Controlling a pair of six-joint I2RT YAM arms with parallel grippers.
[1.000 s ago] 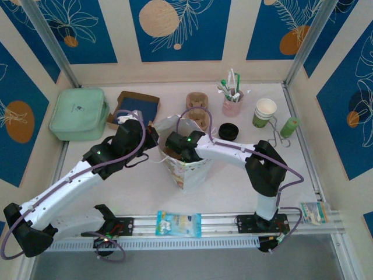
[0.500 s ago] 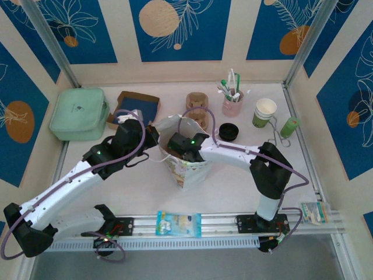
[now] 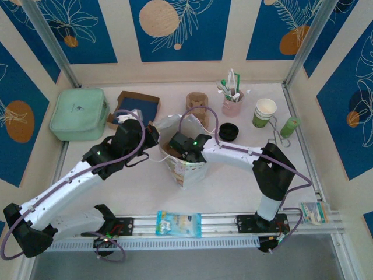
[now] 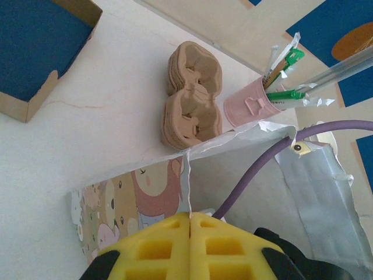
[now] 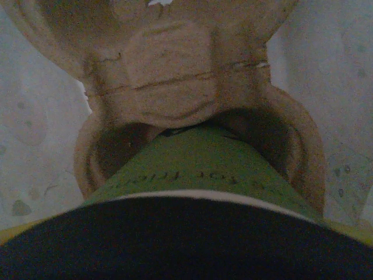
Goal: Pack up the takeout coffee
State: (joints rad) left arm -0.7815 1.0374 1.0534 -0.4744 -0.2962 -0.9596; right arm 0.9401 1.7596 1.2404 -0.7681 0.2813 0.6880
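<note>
The takeout coffee (image 5: 192,169), a green cup under a black lid, hangs close under my right wrist camera. Its base sits in a socket of a brown pulp carrier (image 5: 175,76) on the bag's floor. My right gripper (image 3: 179,144) reaches down into the open cartoon-print paper bag (image 3: 191,170) and is closed round the cup, with yellow pad edges showing at both sides. My left gripper (image 4: 190,214) is shut on the bag's rim (image 4: 189,160) and holds the mouth open from the left (image 3: 152,135).
A stack of pulp carriers (image 3: 197,108), a pink cup of stirrers (image 3: 232,105), a loose black lid (image 3: 228,132), stacked paper cups (image 3: 264,112) and a green tube (image 3: 289,126) stand behind the bag. A mint case (image 3: 78,112) and brown box (image 3: 135,108) lie back left. A snack packet (image 3: 178,223) lies on the front rail.
My right wrist has shifted slightly to the right inside the bag and its elbow has swung right. The left arm and the bag have not moved.
</note>
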